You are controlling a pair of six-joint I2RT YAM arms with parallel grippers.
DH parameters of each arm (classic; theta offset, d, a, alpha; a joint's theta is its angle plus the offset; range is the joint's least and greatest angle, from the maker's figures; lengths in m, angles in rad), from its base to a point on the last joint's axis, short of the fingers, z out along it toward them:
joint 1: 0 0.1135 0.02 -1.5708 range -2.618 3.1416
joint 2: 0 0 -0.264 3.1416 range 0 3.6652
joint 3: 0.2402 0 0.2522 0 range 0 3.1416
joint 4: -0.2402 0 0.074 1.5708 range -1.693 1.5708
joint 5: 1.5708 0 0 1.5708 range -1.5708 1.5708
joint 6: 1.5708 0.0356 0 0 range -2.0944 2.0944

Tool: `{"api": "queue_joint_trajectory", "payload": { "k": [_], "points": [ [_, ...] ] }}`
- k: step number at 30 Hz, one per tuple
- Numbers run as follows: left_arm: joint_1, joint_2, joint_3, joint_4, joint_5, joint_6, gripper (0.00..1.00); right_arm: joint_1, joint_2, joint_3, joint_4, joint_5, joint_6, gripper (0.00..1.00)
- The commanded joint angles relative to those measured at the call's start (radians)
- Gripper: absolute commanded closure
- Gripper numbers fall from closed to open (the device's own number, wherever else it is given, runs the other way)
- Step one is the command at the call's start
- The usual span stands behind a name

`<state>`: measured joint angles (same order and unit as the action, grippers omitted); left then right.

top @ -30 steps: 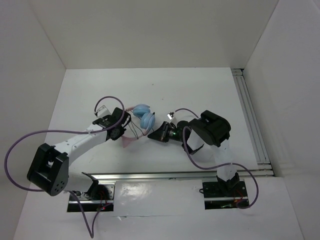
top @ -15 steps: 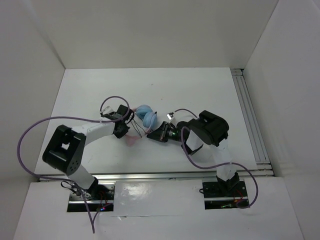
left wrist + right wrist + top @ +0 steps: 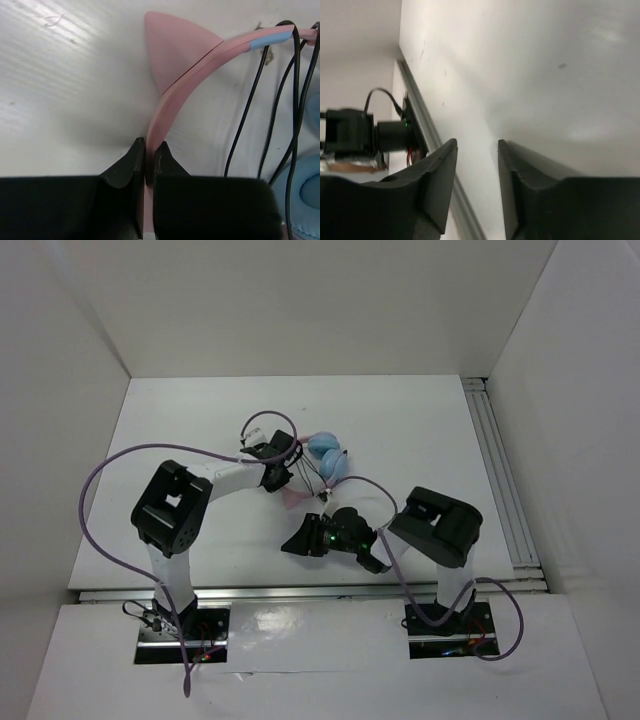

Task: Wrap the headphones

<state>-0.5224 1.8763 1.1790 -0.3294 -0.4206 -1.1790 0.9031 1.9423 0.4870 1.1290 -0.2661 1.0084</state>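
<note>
The headphones [image 3: 328,455] lie mid-table, light blue ear cups to the right and a pink cat ear [image 3: 293,498] toward me. My left gripper [image 3: 289,462] is shut on the pink headband [image 3: 175,95], which runs up from between the fingers [image 3: 127,165] past a cat ear [image 3: 172,47]. Thin black cable [image 3: 249,115] hangs in loops beside a blue ear cup [image 3: 306,192]. My right gripper [image 3: 287,545] sits nearer the front edge, apart from the headphones. It is open [image 3: 477,150], with only bare table between its fingers.
A metal rail [image 3: 505,480] runs along the table's right side and another [image 3: 300,592] along the near edge. Thick purple robot cables [image 3: 110,470] loop off the left arm. White walls enclose the table. The left arm's base [image 3: 355,132] shows in the right wrist view.
My left arm has swung right and away, carrying the headphones by the headband. My right gripper has pulled back toward the near edge and its jaws have opened.
</note>
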Motion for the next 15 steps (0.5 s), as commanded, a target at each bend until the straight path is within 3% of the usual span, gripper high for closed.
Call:
{"api": "queue_joint_trajectory", "payload": {
  "k": [1,6,10,11,13,15],
  "points": [
    [-0.019,0.072,0.031,0.018,0.034,-0.002,1.00,0.031,-0.156,-0.017,-0.181,0.063,-0.054,0.52],
    [-0.028,0.081,0.024,0.006,0.034,0.010,1.00,0.114,-0.370,0.010,-0.565,0.351,-0.117,0.46],
    [-0.028,0.093,0.050,0.006,0.058,0.051,1.00,0.167,-0.529,0.039,-0.794,0.549,-0.128,0.29],
    [-0.028,0.093,0.060,-0.026,0.059,0.065,1.00,0.180,-0.589,0.059,-0.875,0.591,-0.128,0.00],
    [-0.028,0.107,0.074,-0.048,0.071,0.076,0.97,0.204,-0.643,0.073,-0.942,0.683,-0.137,0.00],
    [-0.028,0.107,0.074,-0.048,0.071,0.076,0.87,0.214,-0.715,0.082,-1.015,0.715,-0.137,0.00]
  ]
}}
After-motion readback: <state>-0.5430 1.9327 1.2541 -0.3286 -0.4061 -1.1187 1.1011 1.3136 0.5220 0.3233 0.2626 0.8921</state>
